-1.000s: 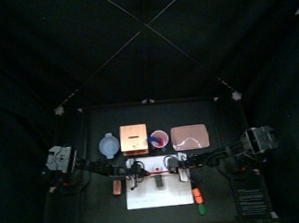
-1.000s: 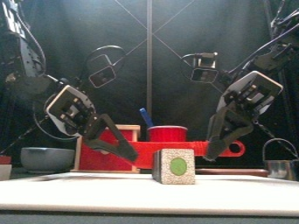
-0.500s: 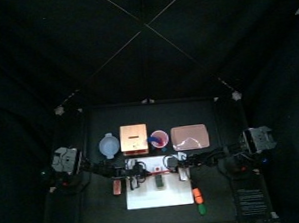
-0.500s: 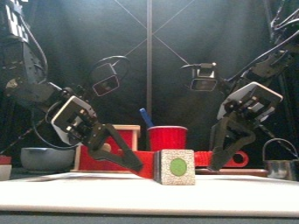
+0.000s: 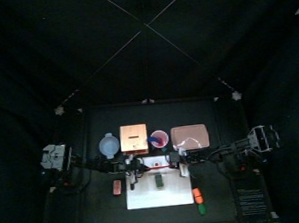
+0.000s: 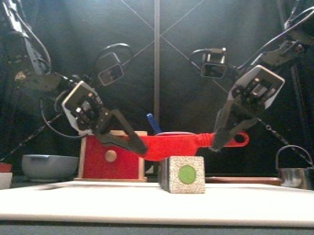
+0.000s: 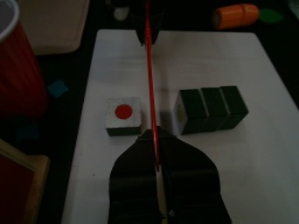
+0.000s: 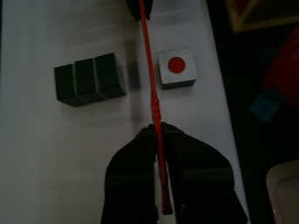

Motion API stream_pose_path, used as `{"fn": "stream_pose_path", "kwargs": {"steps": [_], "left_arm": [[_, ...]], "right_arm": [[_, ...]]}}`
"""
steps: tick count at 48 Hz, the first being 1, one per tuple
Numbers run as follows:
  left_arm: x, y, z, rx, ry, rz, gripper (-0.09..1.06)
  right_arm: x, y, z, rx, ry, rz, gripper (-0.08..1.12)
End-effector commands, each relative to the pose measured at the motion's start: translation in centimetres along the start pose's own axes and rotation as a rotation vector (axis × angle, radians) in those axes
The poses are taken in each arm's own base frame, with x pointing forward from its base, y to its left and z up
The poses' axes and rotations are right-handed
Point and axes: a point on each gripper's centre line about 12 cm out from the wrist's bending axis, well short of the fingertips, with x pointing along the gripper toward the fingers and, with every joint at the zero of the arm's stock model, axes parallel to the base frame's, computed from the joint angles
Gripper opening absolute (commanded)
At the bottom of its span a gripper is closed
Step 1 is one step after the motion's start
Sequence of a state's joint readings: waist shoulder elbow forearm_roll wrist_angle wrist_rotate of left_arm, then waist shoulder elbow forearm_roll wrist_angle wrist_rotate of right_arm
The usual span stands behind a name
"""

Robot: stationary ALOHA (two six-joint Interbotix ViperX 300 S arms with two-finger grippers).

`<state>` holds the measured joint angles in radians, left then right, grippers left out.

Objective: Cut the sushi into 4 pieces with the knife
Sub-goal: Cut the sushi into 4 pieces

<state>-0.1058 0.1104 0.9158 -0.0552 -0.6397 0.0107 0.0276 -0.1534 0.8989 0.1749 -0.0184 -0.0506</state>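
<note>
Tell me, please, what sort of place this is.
Likely a robotics test booth: black curtains enclose a black table, where the left gripper and right gripper hold a red toy knife over a white cutting board with toy sushi.

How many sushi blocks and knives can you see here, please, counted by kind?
Joined sushi blocks: 3
Separate sushi block: 1
Red knife, gripped by the left hand and the right hand: 1
Blue knife in the red cup: 1
Total: 6
</note>
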Motion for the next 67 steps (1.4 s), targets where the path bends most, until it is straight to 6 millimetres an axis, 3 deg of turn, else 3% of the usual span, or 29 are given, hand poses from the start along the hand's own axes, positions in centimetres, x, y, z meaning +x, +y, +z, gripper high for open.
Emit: {"fn": "stream_pose_path", "kwargs": {"steps": [1,28,52,67], "left_arm": [[-0.1,-1.4,1.7,0.015,-0.055,-0.039,0.16],[0.5,-3.6,0.1,0.004,-0.007,-0.076,0.16],[1.9,-4.2,-1.5,0.006,0.039,-0.081,0.16],[2.7,-4.0,-3.7,-0.009,0.166,-0.061,0.16]], "right_arm": [[-0.6,0.4,1.0,0.006,-0.042,0.011,0.06],[0.7,1.4,-0.2,0.017,0.011,0.027,0.06],[2.3,1.5,-1.1,0.017,0.061,0.023,0.06],[2.5,2.3,-0.8,0.016,0.061,0.041,0.06]]}}
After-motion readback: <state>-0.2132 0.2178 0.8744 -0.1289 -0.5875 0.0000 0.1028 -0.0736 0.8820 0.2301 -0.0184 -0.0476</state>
